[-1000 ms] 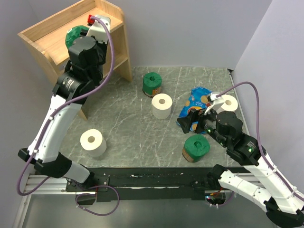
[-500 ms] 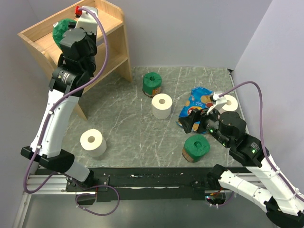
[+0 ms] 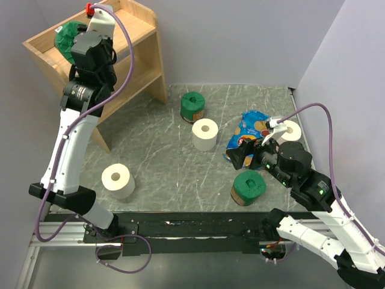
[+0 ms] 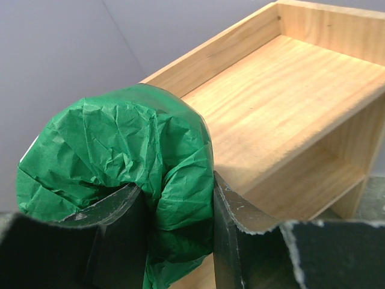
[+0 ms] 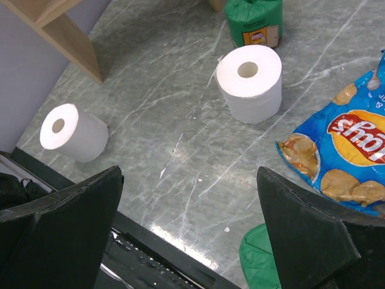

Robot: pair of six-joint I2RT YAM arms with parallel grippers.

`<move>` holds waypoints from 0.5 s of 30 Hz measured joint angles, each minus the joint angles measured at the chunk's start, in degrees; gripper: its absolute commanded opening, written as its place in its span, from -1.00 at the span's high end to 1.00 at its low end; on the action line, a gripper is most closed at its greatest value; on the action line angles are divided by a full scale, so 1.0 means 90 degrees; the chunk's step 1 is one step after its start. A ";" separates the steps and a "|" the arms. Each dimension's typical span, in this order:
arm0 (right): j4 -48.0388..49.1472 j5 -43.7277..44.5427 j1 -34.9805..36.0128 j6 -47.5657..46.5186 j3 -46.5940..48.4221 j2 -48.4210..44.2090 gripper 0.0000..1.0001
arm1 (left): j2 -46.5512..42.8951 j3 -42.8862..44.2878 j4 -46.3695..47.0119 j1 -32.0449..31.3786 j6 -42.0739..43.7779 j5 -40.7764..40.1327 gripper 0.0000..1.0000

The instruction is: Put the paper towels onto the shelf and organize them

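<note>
My left gripper [image 3: 72, 41] is shut on a green-wrapped paper towel roll [image 3: 64, 34] and holds it over the left end of the wooden shelf's [image 3: 129, 27] top tier. In the left wrist view the fingers [image 4: 240, 235] pinch the crinkly roll [image 4: 120, 150] above the top board [image 4: 289, 90]. On the table lie a green roll [image 3: 193, 107], a white roll [image 3: 205, 133], a white roll [image 3: 117, 180], a green roll [image 3: 248, 186] and a white roll [image 3: 291, 130]. My right gripper [image 3: 243, 153] is open and empty above the table, beside the near green roll [image 5: 258, 259].
A blue snack bag [image 3: 249, 129] lies between the middle white roll and the right white roll, under my right wrist. It also shows in the right wrist view [image 5: 343, 150]. The shelf stands at the far left against the wall. Grey walls close the left, back and right.
My left arm has carried the green roll leftward along the shelf's top tier towards its left end. The right arm has barely moved.
</note>
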 measured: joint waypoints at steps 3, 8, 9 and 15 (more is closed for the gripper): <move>-0.0002 0.0007 0.0000 -0.0044 0.0000 -0.0005 -0.99 | 0.0124 0.0068 0.0010 0.0129 -0.0010 0.0024 0.23; -0.0024 0.0051 0.0000 -0.0102 0.0000 -0.0005 -0.99 | 0.0311 0.0075 0.0017 0.0267 -0.0034 0.0024 -0.02; -0.0029 0.0058 0.0000 -0.0107 0.0000 -0.0007 -0.99 | 0.0325 0.0075 0.0049 0.0287 -0.0034 0.0024 -0.12; -0.0051 0.0070 0.0000 -0.0151 0.0000 -0.0056 -0.99 | 0.0333 0.0075 0.0250 0.0389 -0.0039 -0.0068 -0.41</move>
